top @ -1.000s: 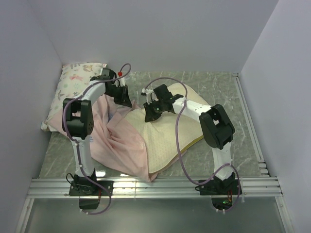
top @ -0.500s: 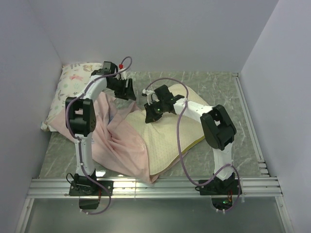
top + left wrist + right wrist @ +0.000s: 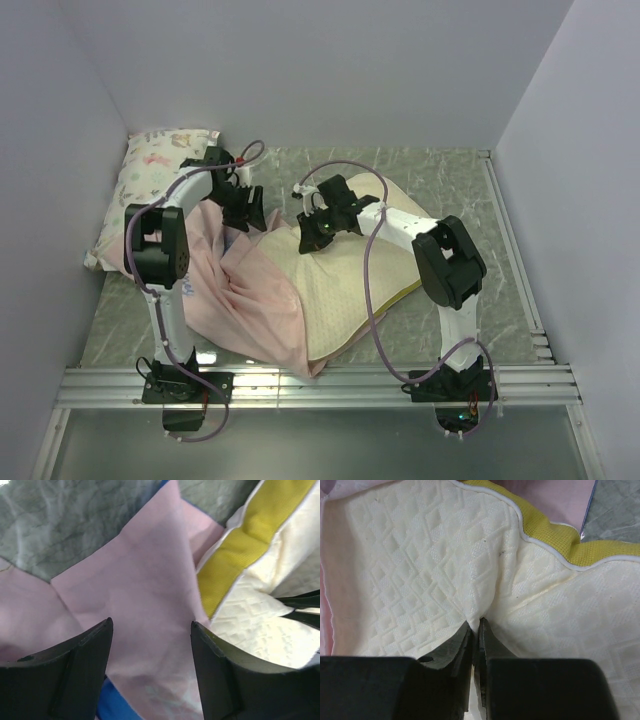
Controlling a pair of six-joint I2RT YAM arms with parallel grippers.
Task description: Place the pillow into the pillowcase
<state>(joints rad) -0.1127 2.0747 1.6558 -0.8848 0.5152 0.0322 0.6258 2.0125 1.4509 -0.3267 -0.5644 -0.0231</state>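
Pinching soft, squashy pillow (image 3: 420, 555) with right gripper (image 3: 479, 625), holding left gripper (image 3: 150, 625) apart over thin, floppy pillowcase (image 3: 140, 580), best grabbed at its edge.

A grey-green marbled tabletop (image 3: 450, 190) fills the booth. Plain pale walls close it in: a far wall (image 3: 320, 70), a left wall (image 3: 45, 150) and a right wall (image 3: 590, 180). Ribbed metal rails (image 3: 330, 385) run along the near edge, and a thinner track (image 3: 513, 240) along the right side. The light is soft and even, glinting off the near rails.
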